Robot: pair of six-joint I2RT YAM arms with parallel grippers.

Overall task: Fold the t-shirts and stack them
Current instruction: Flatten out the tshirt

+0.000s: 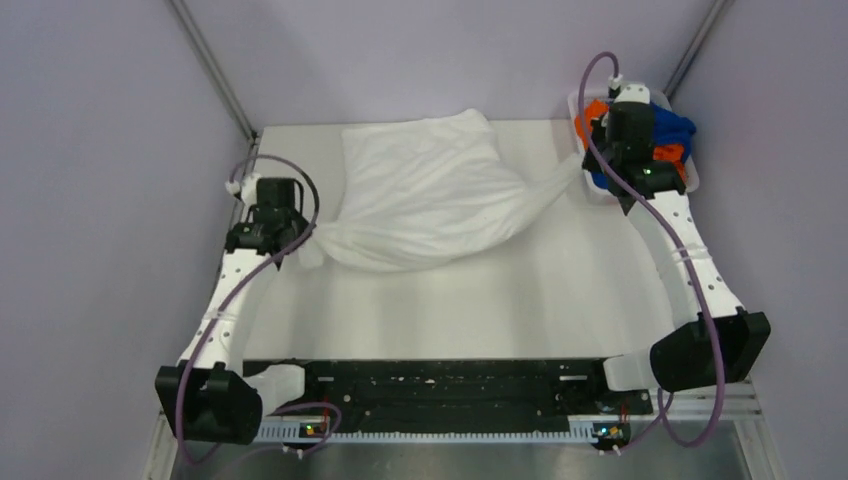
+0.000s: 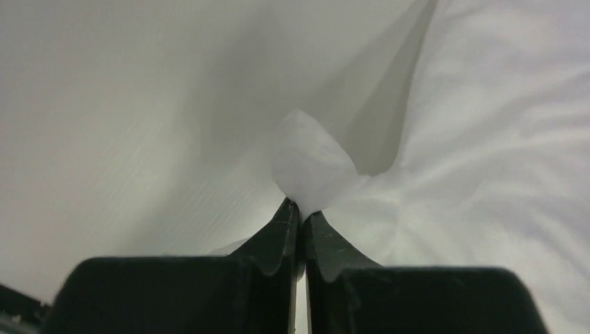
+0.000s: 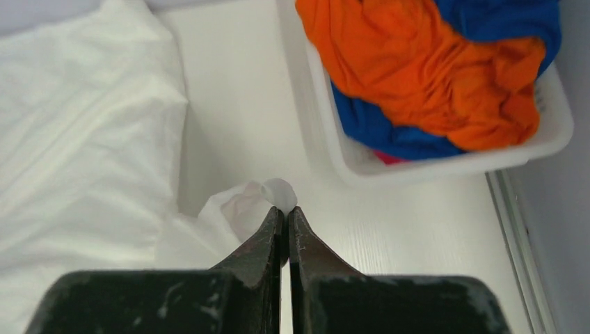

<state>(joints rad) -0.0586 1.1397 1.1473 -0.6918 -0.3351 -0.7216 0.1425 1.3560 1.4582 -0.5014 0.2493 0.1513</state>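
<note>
White t-shirt point(image 1: 430, 190): soft, wrinkled cloth

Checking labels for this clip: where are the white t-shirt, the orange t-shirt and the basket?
white t-shirt point(image 1: 430, 190): top view, middle of the spread cloth.
orange t-shirt point(image 3: 431, 69): right wrist view, its bunched middle.
basket point(image 3: 445, 167): right wrist view, near rim.

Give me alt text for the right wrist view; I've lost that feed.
The right gripper, jaws shut, pinches a bunched fold of the white t-shirt, which spreads across the table to the left. Upper right, a white basket holds a crumpled orange t-shirt over a blue t-shirt, a pink-red scrap showing beneath.
</note>
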